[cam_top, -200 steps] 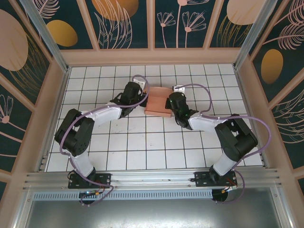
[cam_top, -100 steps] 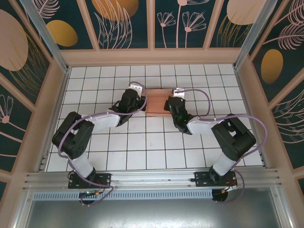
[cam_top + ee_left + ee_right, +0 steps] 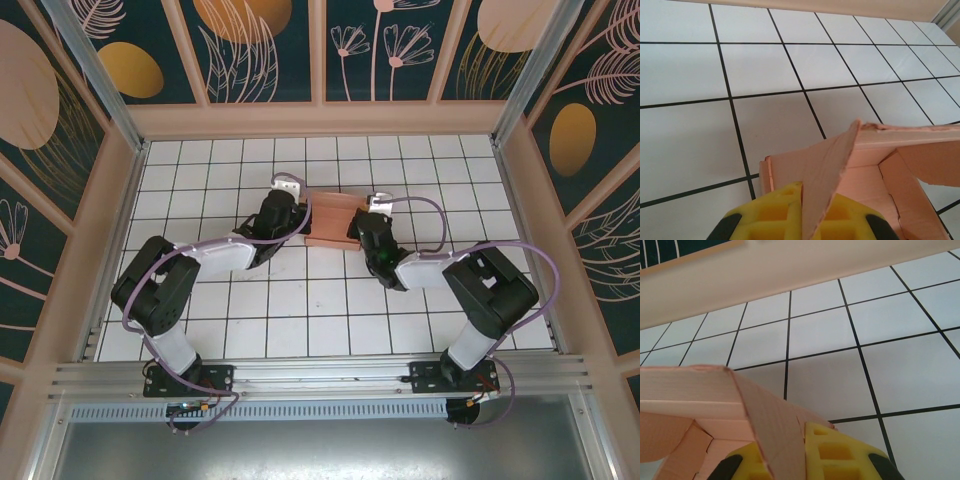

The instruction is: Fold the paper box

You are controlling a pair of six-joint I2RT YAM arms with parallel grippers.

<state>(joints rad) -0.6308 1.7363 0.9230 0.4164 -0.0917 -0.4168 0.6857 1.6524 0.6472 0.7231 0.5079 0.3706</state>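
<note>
Tiled table [image 3: 300, 310], paper box [image 3: 330, 218] mid-surface, walls [image 3: 310, 120] well apart

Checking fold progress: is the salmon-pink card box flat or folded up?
Partly folded: the salmon-pink card box has raised walls, top open.

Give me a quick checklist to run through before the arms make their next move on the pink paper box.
1. Left claw grip: ok, a flap of the paper box is pinched between its yellow pads.
2. Right claw grip: ok, a flap sits between its pads.
3. One claw at each end of the box: ok, seen in the overhead view.
4. Box closed up: not ok, its inside is open and flaps stand loose.
5. Box resting on the table: cannot tell.
</note>
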